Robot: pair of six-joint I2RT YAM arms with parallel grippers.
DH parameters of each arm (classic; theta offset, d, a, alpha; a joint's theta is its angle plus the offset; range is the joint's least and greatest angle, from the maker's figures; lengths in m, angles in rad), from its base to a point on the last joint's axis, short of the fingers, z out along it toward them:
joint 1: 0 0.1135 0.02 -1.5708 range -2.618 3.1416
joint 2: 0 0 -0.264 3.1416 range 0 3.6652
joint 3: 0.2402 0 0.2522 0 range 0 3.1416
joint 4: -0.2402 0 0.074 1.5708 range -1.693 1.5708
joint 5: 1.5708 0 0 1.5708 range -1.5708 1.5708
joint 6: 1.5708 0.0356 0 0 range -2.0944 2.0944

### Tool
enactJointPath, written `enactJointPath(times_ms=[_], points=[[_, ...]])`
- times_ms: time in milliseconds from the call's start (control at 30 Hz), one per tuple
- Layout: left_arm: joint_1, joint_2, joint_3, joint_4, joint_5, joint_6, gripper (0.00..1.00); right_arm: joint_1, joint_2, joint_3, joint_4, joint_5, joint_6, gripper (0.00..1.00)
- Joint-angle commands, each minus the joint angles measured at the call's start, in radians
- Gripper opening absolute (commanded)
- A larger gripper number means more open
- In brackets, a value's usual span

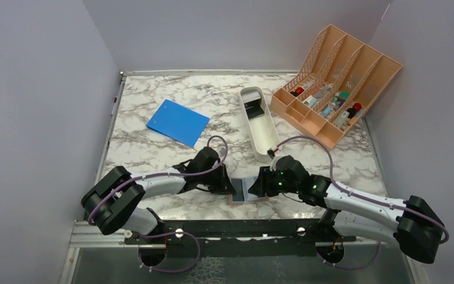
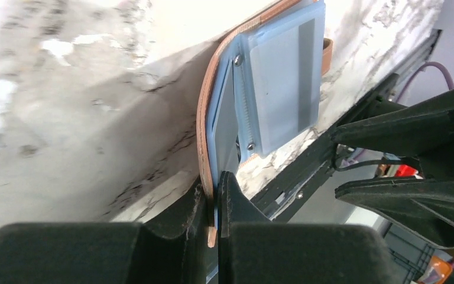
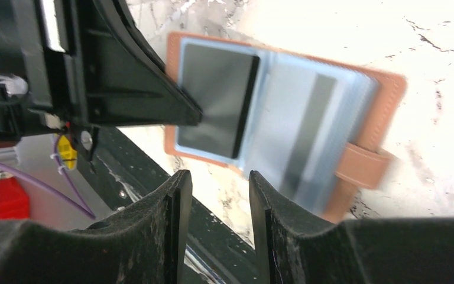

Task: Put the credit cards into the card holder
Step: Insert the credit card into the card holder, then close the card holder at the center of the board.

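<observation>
Card holder [image 3: 284, 118] lies open at the near edge of the desk [image 1: 153, 148], between both arms. Looks like a dark card [image 3: 216, 106] is in a sleeve, maybe a second beside it, too blurry to say. I can't spot any loose cards, so no idea what's left. Left claw [image 2: 214, 188] is pinching the holder's brown cover. Right claw [image 3: 216, 183] is slightly spread and empty, just beside the holder.

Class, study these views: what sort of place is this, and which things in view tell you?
Most likely a robot test cell dressed as a desk: a marble-pattern table boxed in by plain walls, left arm and right arm bolted to its near edge, and a peach desk organiser.
</observation>
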Motion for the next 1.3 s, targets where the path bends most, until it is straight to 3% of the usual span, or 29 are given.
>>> enactJointPath(times_ms=[0, 200, 300, 600, 733, 1267], points=[[0.07, -0.037, 0.062, -0.274, 0.013, 0.153, 0.0, 0.005, 0.021, 0.051, -0.059, 0.002, -0.124, 0.44], [0.141, -0.077, 0.174, -0.52, 0.004, 0.292, 0.0, 0.005, 0.072, 0.092, -0.012, -0.019, -0.308, 0.43], [0.151, -0.071, 0.229, -0.619, -0.011, 0.352, 0.0, 0.006, 0.139, 0.136, 0.013, -0.106, -0.399, 0.45], [0.162, -0.058, 0.327, -0.804, -0.067, 0.444, 0.03, 0.007, 0.349, 0.289, -0.044, -0.149, -0.708, 0.47], [0.171, -0.04, 0.336, -0.828, -0.068, 0.473, 0.03, 0.007, 0.33, 0.236, 0.044, -0.249, -0.818, 0.47], [0.269, -0.025, 0.362, -0.86, -0.048, 0.546, 0.03, 0.007, 0.508, 0.382, -0.09, -0.299, -0.962, 0.47]])
